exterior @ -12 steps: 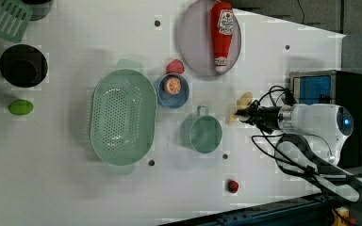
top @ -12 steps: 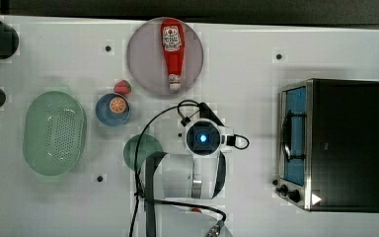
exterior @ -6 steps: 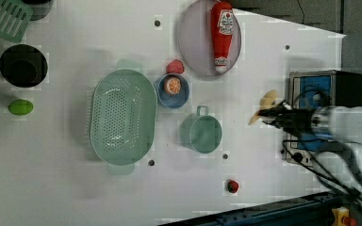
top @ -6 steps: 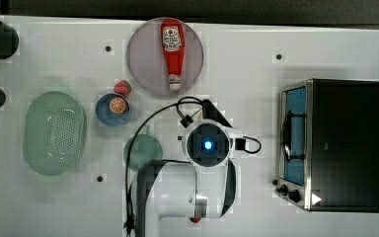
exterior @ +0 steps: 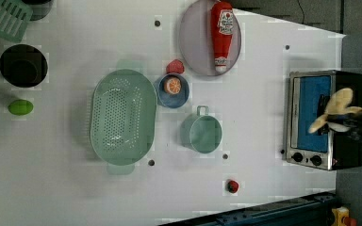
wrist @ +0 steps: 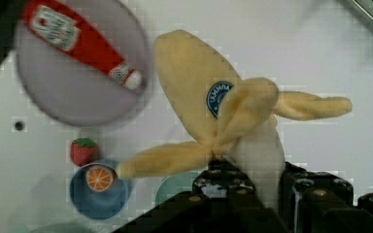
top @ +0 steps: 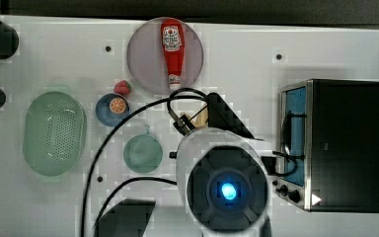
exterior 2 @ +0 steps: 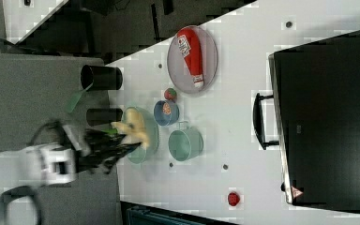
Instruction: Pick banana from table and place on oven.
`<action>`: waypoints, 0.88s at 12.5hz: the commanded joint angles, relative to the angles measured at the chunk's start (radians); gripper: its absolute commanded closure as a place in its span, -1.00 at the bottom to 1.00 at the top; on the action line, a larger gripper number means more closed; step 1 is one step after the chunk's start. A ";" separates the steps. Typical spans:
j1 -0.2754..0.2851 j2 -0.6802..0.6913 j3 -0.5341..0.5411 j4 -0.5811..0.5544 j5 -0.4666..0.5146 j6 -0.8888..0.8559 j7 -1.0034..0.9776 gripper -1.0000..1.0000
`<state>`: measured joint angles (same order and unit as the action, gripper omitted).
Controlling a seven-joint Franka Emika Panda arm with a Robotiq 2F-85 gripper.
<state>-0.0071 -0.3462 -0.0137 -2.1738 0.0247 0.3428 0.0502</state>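
Observation:
The banana, pale yellow plush with splayed peel strips and a blue sticker, hangs in the air with my gripper shut on its base. In the left view the banana and gripper appear in front of the oven, whose blue glass door faces the table. The top view has my arm high above the white table, between the teal cup and the oven, with a tip of the banana peeking out. In the right view the banana is held well above the table.
A ketchup bottle lies on a purple plate. A blue bowl with an orange slice, a strawberry, a teal cup and a green colander lie to the top view's left. A small red object sits near the table edge.
The arm has risen and carried the banana almost straight up. Nothing else on the table has moved.

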 commanded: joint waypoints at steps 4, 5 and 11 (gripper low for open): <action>-0.027 0.032 -0.145 0.113 -0.021 -0.099 -0.029 0.64; -0.033 0.038 -0.180 0.118 -0.030 -0.098 -0.057 0.64; -0.041 0.179 -0.395 0.164 -0.108 0.011 -0.451 0.64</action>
<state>-0.0414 -0.2052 -0.4370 -2.0371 -0.0632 0.3435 -0.2415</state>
